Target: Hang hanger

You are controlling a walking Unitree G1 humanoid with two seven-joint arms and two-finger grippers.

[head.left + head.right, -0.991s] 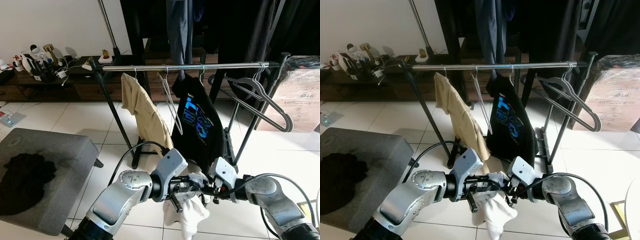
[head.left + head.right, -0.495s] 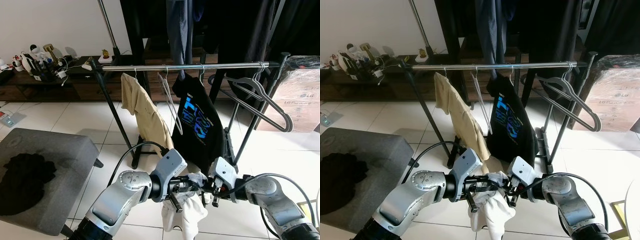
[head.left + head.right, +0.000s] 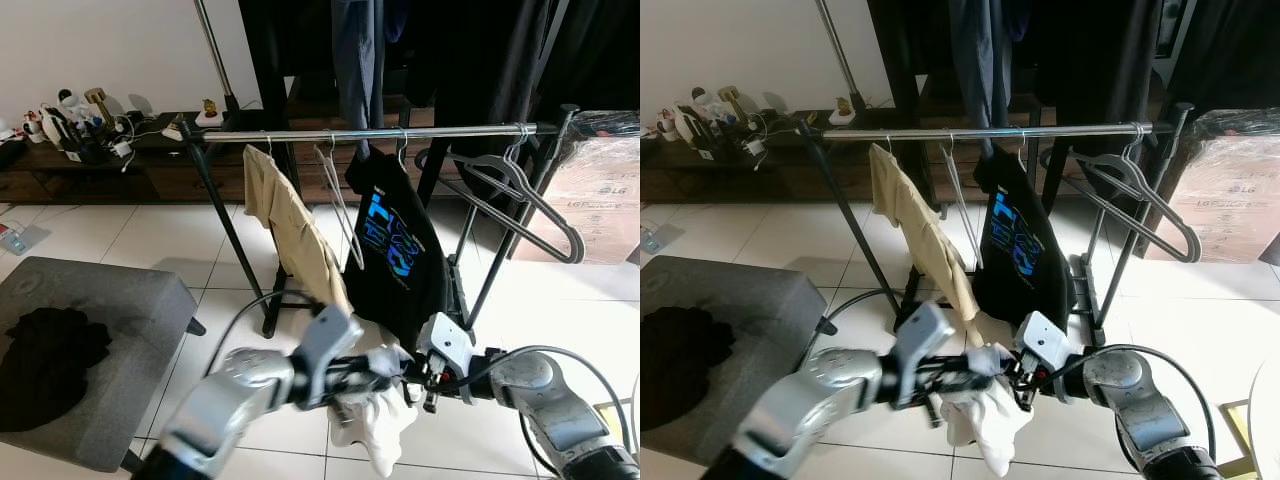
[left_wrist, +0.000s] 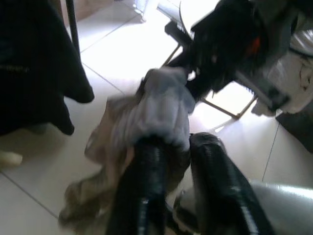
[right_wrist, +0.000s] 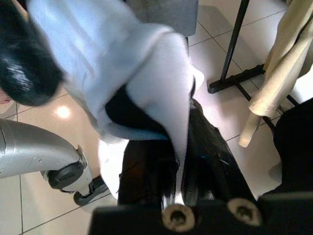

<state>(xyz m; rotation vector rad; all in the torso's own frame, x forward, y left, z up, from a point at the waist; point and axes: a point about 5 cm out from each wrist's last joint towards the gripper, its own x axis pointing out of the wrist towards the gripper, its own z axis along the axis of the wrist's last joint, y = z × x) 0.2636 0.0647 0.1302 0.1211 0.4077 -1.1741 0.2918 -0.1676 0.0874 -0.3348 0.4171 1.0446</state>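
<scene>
White floor tiles cover the room, and a clothes rack with a silver rail stands across the middle of it, in front of dark hanging clothes.

Low in front of the robot, both grippers meet at one white garment. The left gripper has its two black fingers close together with a fold of the white cloth pinched between them; the cloth bunches over the fingertips and hangs down under them toward the tiles. In the head views this arm is blurred. The right gripper comes from the other side, and its fingers are pressed on the same garment, with a thin edge of the cloth running down between them; the rest of the cloth lies over the fingers and hides their tips. The two grippers are just beside each other, and the garment droops below them, not touching the floor as far as I can tell.

Whether a hanger is inside the white garment, I cannot tell. On the rail above and behind the grippers hang a beige shirt, a bare thin hanger and a black T-shirt with a blue print. Further to the right, near the end of the rail, hang empty grey hangers, well apart from both grippers.

To the left stands a grey stool with a black cloth on it. At the right edge is a cardboard box
</scene>
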